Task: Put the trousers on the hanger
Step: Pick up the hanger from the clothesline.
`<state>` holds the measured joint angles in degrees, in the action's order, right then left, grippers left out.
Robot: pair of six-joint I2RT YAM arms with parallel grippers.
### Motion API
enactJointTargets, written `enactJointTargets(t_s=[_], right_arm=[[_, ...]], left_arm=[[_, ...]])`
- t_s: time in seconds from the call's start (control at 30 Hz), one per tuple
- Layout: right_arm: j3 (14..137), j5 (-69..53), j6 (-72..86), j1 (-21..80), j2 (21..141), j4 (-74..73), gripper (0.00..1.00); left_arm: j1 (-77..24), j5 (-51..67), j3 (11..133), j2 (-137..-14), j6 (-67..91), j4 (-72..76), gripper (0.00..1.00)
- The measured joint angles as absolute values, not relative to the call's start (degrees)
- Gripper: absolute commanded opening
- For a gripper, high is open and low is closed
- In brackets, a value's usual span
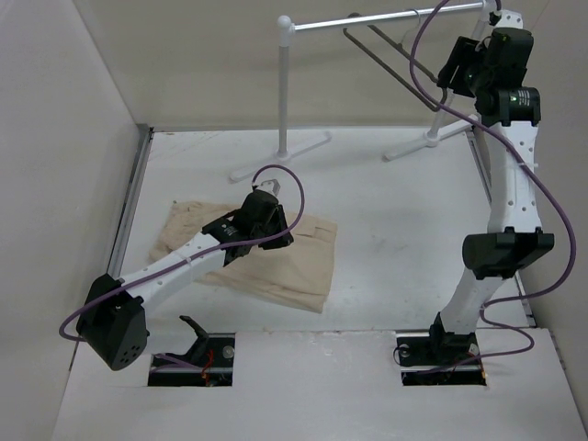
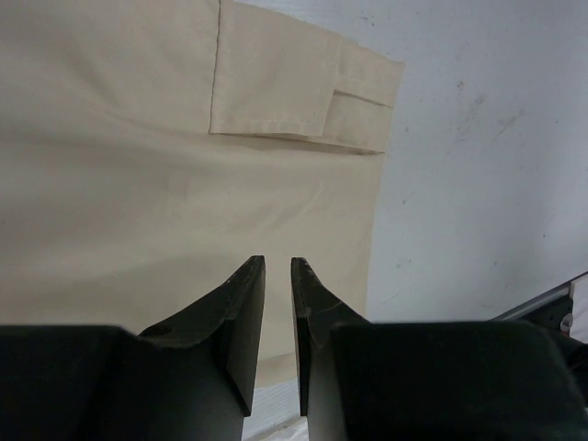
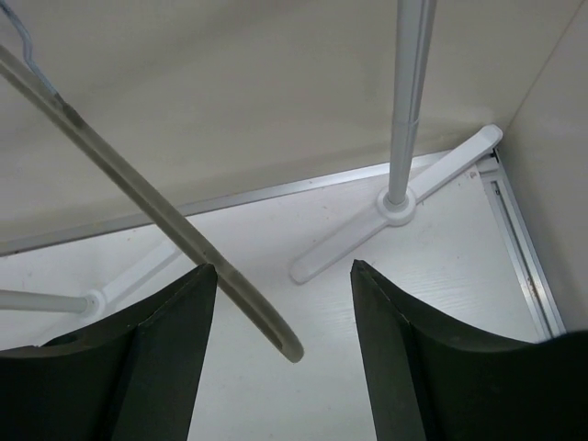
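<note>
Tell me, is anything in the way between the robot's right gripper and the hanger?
Nothing that can be seen. The hanger hangs by the white rack, and its lower end reaches right into the gap of the right gripper, whose jaws stand open on either side of it, with only bare air between.

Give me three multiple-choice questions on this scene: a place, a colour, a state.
1. Where are the trousers? A on the rack; B flat on the table; C in the right gripper.
2. What colour is the rack? A white; B red; C black.
3. How is the right gripper? A shut on the trousers; B clamped on the rack; C open by the hanger.
Answers: B, they lie spread beneath the left gripper; A, its tubes are white; C, its fingers stand apart, the hanger's end between them.
</note>
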<state>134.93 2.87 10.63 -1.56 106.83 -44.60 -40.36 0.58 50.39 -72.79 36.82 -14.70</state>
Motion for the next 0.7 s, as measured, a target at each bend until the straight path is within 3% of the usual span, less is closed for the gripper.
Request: enactJointTargets(t_s=[0.3, 0.7], right_arm=[[133.6, -6.7, 10.5, -1.8, 107.3, -44.5, 0.74], [130.9, -7.6, 9.2, 2.9, 107.6, -43.2, 0.16]], left_arm=[[-40.4, 0.6, 50.4, -72.8, 36.9, -14.3, 0.17], [-40.8, -0.1, 50.2, -72.3, 37.3, -13.9, 0.16]])
